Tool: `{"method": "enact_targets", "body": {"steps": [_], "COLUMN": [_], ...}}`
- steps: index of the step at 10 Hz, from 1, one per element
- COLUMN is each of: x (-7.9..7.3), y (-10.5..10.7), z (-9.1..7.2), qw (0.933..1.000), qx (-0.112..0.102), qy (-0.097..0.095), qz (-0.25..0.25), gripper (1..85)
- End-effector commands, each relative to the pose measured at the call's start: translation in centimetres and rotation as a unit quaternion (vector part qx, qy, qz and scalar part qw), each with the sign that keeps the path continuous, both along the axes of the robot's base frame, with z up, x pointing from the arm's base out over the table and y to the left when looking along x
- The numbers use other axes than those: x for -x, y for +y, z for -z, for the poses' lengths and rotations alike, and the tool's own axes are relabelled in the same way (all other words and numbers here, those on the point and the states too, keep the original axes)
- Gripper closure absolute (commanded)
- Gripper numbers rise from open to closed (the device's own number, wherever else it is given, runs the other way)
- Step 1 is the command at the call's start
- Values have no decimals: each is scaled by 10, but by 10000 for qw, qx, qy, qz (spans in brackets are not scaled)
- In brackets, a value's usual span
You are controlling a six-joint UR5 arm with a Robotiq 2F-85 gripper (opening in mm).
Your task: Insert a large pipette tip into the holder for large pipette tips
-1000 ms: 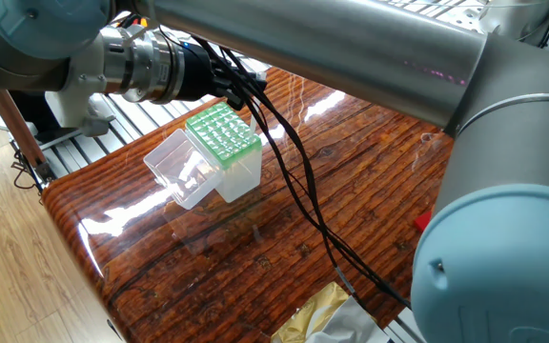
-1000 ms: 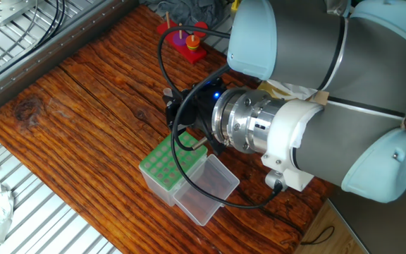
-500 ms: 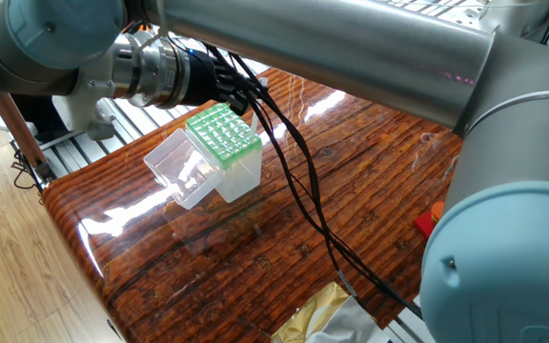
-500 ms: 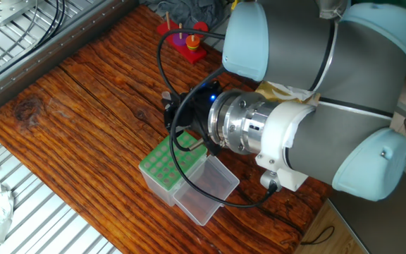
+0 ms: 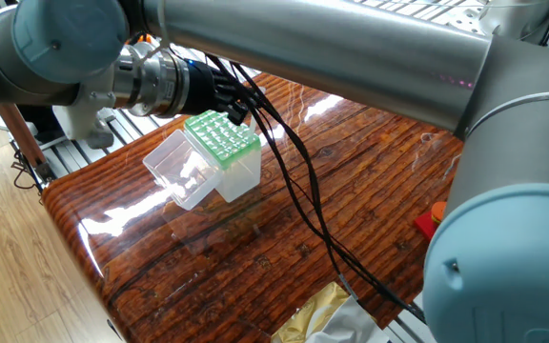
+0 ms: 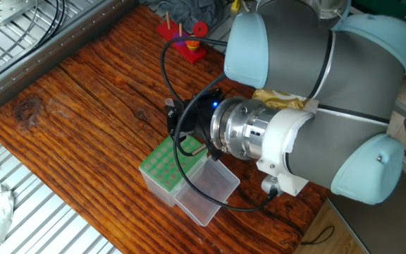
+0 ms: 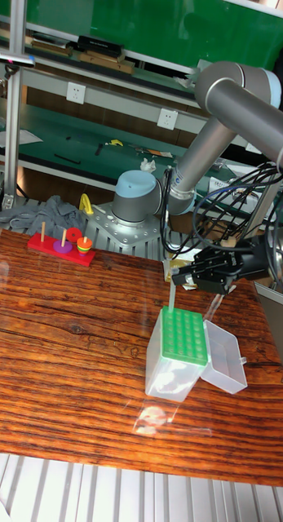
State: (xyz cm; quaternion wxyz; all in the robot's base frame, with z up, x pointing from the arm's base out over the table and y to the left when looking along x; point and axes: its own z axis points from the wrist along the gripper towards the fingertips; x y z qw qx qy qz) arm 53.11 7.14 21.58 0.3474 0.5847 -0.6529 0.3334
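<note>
The holder for large pipette tips (image 7: 183, 336) is a clear box with a green grid top (image 5: 222, 133) (image 6: 166, 164). Its clear lid (image 7: 223, 356) (image 5: 177, 168) lies open beside it. My gripper (image 7: 175, 279) hovers just above the holder's far edge and is shut on the large pipette tip (image 7: 169, 295). This thin whitish tube hangs upright, its point close to the green grid's corner. In the two fixed views the gripper (image 5: 239, 103) (image 6: 175, 125) is right above the box, and the tip shows as a thin pale sliver.
A red ring-stacking toy (image 7: 63, 245) (image 6: 186, 39) and a grey cloth (image 7: 39, 216) sit at the table's far side. A yellowish bag (image 5: 318, 309) lies near one table edge. Black cables (image 5: 298, 191) loop from the wrist over the wood.
The wrist has shifted slightly and sunk a little toward the green grid. The holder and its lid have not moved.
</note>
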Motion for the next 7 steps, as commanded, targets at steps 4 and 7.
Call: {"method": "enact_targets", "body": {"steps": [4, 7], "x": [4, -7], "y": [-3, -3], "z": [27, 28], "qw": [9997, 9987], "qx": [-219, -304], "qy": [-148, -396], "qz": [7, -138], "gripper": [847, 847]}}
